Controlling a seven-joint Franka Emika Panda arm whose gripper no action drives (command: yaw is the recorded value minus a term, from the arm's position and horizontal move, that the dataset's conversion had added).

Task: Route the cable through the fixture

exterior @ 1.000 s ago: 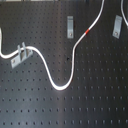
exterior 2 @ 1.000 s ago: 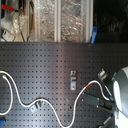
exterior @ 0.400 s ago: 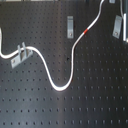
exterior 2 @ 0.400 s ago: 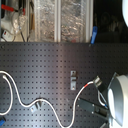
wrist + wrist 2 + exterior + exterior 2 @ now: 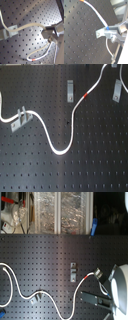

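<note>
Surface (image 5: 30, 169): a dark pegboard covered in rows of holes; it carries the brackets and the cord.

Cable (image 5: 70, 124): a long white cord winding across the board. In the first exterior view it comes in from the first exterior view's left, passes the slanted bracket (image 5: 20, 118), dips into a low loop, then climbs to the top edge. Its red band (image 5: 85, 96) sits on the rising stretch.

End effector (image 5: 102, 287): at the second exterior view's right, under the robot's pale body. The second wrist view shows the cord (image 5: 97, 13) running in between the dark fingers (image 5: 112, 28), so it appears to be pinching the cord, though the contact itself is blurred.

Fixture (image 5: 70, 90): the small upright grey bracket near the top of the first exterior view. The cord rises just beside it, on the first exterior view's right, and is not threaded through it.

Third bracket (image 5: 117, 90): grey, slightly slanted, further toward the first exterior view's right.

Progress: my judgement is early to midway. The cord seems held and lies near the fixture; carrying it over and seating it in the bracket is still left.
</note>
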